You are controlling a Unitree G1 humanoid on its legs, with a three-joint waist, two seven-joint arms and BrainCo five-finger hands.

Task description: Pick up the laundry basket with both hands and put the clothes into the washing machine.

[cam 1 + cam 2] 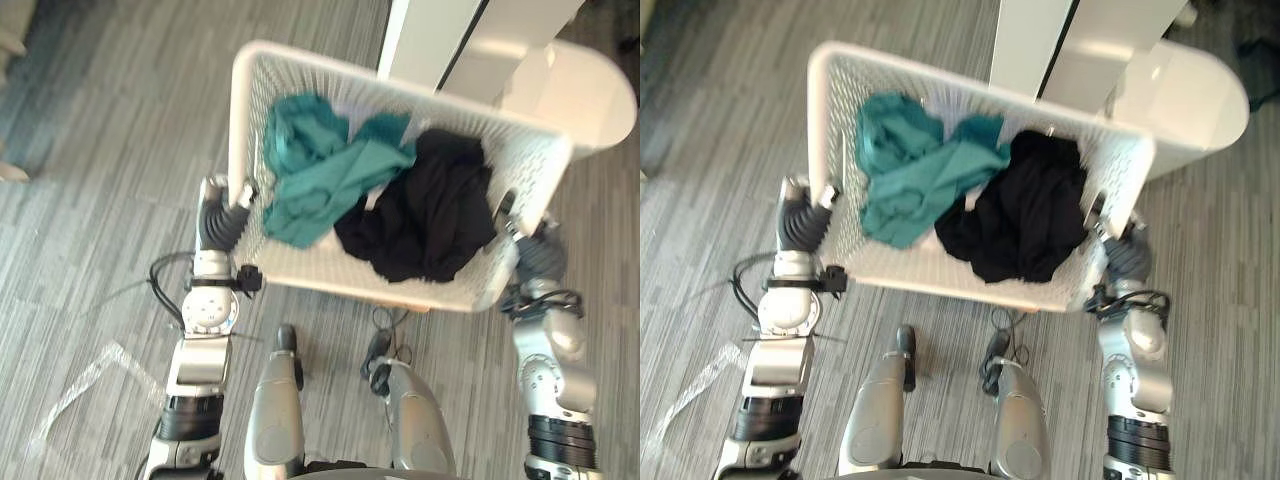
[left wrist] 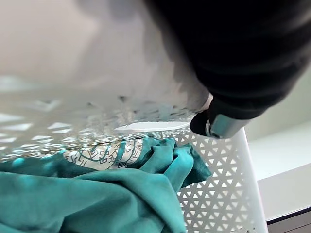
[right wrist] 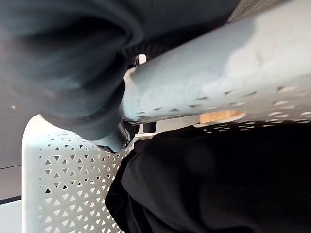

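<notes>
laundry basket [image 1: 243, 120]: white, perforated walls, held up between the two hands in front of the robot, off the floor, open top facing the head camera
clothes in basket: teal garment [image 1: 320, 170] bunched in the basket's left half, black garment [image 1: 430, 210] heaped in its right half; the two touch in the middle, teal edge lying over the black
teal garment, close: folds lie against the inside of the basket's left wall, a patterned patch shows on them in the left wrist view [image 2: 97, 154]
black garment, close: lies right under the basket's right rim, filling that end
left hand [image 1: 222, 218]: on the outside of the basket's left wall near the front corner, gripping the rim; one dark fingertip [image 2: 214, 125] hooks over the rim to the inside
right hand [image 1: 535, 255]: on the outside of the basket's right wall near the front corner, clamped on the rim; a dark fingertip [image 3: 119, 138] curls under the rim on the inside
washing machine [image 1: 455, 40]: white, just beyond the basket's far right corner, a rounded white part [image 1: 590, 90] sticking out past the basket's right wall; can't tell if it touches the basket
floor [image 1: 120, 120]: grey striped carpet under and all round the basket
plastic scrap [image 1: 85, 385]: clear, flat on the carpet, well apart from the basket, off its front left
</notes>
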